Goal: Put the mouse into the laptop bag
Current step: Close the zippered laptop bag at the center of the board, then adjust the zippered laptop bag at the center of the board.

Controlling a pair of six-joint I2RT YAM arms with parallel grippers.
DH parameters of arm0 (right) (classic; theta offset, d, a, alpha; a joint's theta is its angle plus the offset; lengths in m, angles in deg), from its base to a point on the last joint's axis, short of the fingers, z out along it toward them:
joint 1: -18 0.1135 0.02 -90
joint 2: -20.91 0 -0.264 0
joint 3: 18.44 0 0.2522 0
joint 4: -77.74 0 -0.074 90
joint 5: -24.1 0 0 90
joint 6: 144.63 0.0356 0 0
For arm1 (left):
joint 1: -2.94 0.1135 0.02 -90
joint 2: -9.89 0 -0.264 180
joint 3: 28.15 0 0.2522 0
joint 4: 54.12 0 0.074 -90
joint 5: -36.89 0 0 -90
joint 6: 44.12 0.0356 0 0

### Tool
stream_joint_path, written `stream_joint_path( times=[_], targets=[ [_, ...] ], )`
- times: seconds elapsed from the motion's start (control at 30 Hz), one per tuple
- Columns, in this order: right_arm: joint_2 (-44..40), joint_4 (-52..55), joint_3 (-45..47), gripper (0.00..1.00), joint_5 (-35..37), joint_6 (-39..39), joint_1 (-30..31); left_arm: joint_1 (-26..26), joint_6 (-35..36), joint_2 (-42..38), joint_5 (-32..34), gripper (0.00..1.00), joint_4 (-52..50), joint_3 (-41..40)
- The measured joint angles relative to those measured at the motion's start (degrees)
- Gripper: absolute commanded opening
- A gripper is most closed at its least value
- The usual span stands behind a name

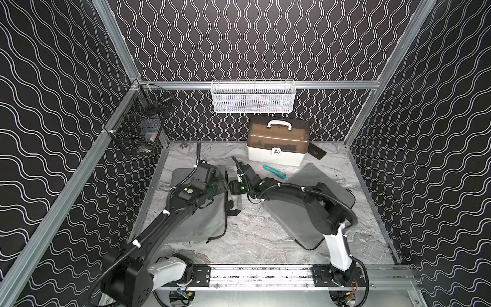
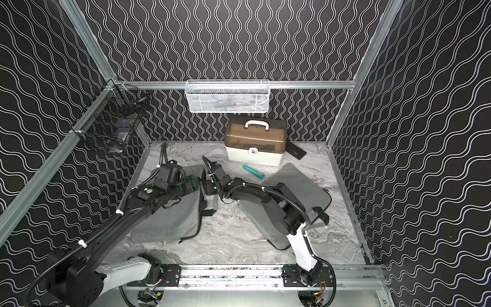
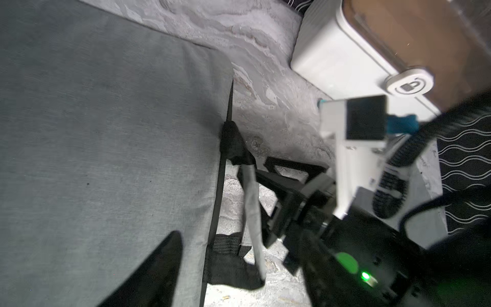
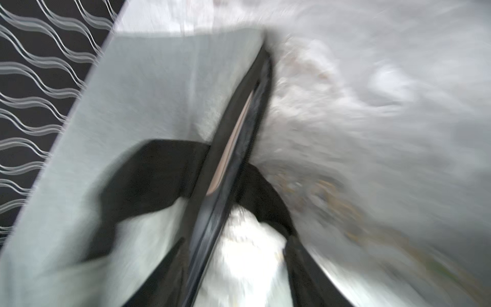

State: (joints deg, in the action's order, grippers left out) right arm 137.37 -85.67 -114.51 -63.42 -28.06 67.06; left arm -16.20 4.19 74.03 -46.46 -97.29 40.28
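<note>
Laptop bag (image 1: 202, 226) lies flat on worktop (image 1: 252, 239) under the left arm. Second grey bag (image 1: 289, 212) lies well to its right. Left claw (image 1: 225, 186) is open and empty at the bag's zip edge. Right claw (image 4: 235, 247) is open, its fingers astride that edge without clamping it; the view is blurred. Mouse: location cannot be told.

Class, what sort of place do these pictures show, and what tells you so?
Probably a robotics test cell, not a home or office: patterned wall panels in an aluminium frame box in the tabletop, and a left arm and right arm are mounted on a rail at its front edge.
</note>
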Motion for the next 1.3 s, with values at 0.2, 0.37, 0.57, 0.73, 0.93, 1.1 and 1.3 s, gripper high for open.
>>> stream_joint_path(
  times=[0.2, 0.37, 0.57, 0.73, 0.93, 1.1, 1.3],
  targets=[
    [-12.33, -0.90, 12.24, 0.79, 2.10, 3.10, 0.26, 0.04, -11.10, -13.64, 8.79, 0.99, -10.01, -7.45],
    [-9.64, -0.48, 11.74, 0.81, 0.28, 5.57, 4.83, 0.04, -22.08, -17.35, 12.28, 0.99, -20.13, -14.12],
    [1.31, 3.04, 2.10, 0.80, 1.49, 6.54, 11.10, 0.07, -29.94, -15.21, 11.87, 0.99, -23.91, -20.39],
    [6.97, 5.73, -2.36, 0.77, 2.47, 7.93, 11.26, 0.07, -33.70, -14.84, 10.91, 0.99, -23.06, -24.79],
    [10.54, 6.69, -7.32, 0.66, 3.39, 8.13, 10.51, 0.07, -34.97, -12.50, 10.03, 0.99, -16.81, -27.15],
    [14.56, 7.10, -12.92, 0.55, 2.49, 7.82, 7.65, 0.07, -35.12, -9.79, 9.66, 0.97, -15.04, -25.14],
    [20.72, 8.15, -22.64, 0.40, 1.03, 5.51, 4.87, 0.04, -36.39, -12.87, 10.27, 0.98, -14.19, -24.26]
  ],
)
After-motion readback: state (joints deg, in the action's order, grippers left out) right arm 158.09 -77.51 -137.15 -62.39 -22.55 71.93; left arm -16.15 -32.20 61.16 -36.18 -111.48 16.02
